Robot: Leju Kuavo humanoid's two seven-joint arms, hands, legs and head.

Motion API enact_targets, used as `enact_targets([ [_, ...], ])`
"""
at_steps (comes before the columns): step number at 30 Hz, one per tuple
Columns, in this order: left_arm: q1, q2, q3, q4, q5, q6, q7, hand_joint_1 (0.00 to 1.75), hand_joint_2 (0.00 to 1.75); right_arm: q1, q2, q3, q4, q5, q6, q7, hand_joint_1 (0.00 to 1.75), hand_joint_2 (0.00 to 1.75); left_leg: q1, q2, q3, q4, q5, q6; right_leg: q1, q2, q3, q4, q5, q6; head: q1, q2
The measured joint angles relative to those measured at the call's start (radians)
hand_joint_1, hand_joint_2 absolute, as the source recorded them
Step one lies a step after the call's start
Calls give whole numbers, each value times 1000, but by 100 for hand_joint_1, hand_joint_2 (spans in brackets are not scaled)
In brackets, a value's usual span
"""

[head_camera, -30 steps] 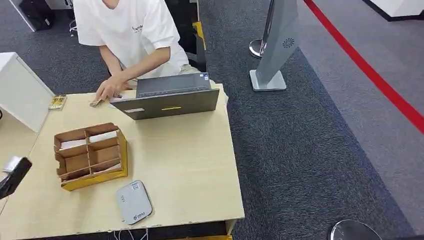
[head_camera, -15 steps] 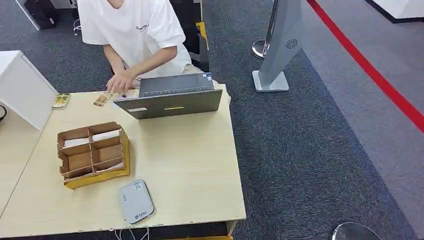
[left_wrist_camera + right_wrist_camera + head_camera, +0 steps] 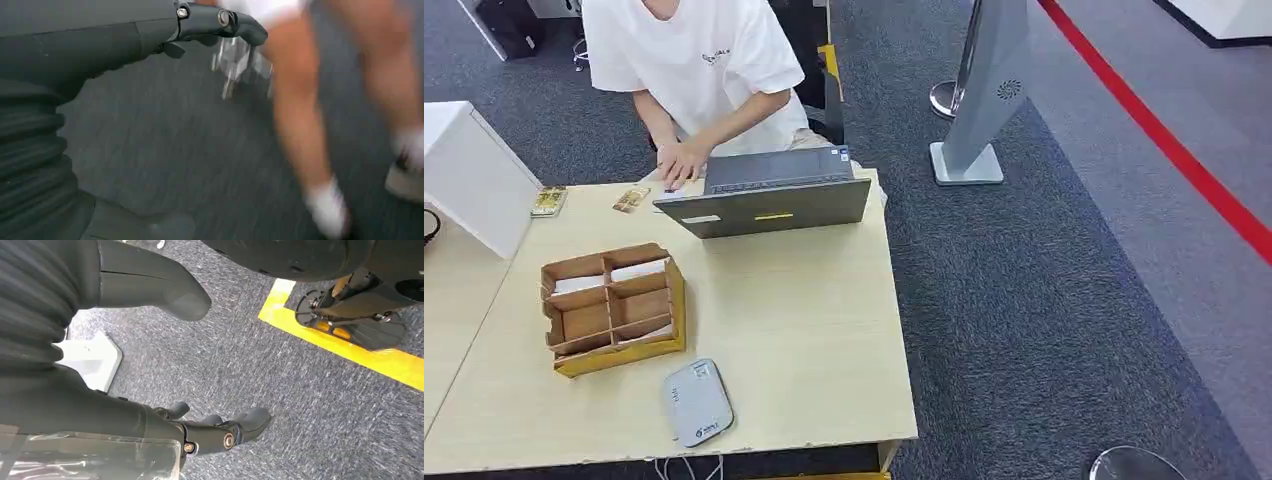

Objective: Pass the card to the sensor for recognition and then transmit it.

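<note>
The card [image 3: 631, 199] lies flat near the table's [image 3: 824, 330] far edge, left of the laptop [image 3: 764, 205], well apart from both robot hands. Left hand [image 3: 150, 35] and right hand [image 3: 190, 432] both hang over carpet, fingers loosely apart, holding nothing. The sensor [image 3: 697, 402] sits at the near edge.

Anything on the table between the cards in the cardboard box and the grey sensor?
Nothing visible. The white cards sit in compartments of the cardboard box, so they must be lifted over its walls. Bare tabletop runs from there to the sensor.

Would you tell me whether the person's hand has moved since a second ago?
Yes: the person's hand left the card and moved toward the laptop.
</note>
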Motion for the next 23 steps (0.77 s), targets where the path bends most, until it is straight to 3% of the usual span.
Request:
enact_targets([
  [1,-1,-8,0,65,11,-47,-5,0,175,0,-2,0,0,0,0,-2,0,175,-1,0,0,0,0,0,-1,0,0,0,0,0,2,0],
  [6,-12,-90,-1,276,-9,-162,20,0,175,0,-15,1,0,-1,5,-2,0,175,-3,1,0,1,1,3,-3,1,0,0,2,3,1,0],
  [10,-24,-163,-13,373,-76,-201,66,0,175,-2,-26,-12,0,-35,32,28,0,175,-4,1,1,2,1,4,-4,2,-1,-1,2,4,1,0],
  [14,-40,-228,-42,423,-120,-214,83,0,175,-4,-45,-73,-3,-107,61,52,0,175,-4,1,0,2,1,4,-4,2,-1,-1,3,4,1,0],
  [17,-48,-253,-49,443,-129,-223,87,0,175,-4,-55,-95,-5,-125,66,59,0,175,-3,1,0,2,1,4,-3,2,-1,-1,3,4,0,0],
  [23,-52,-303,-144,462,-273,-282,129,0,175,-15,-82,-208,-8,-266,78,122,0,175,-3,1,0,2,1,4,-4,2,-1,0,3,4,0,0],
])
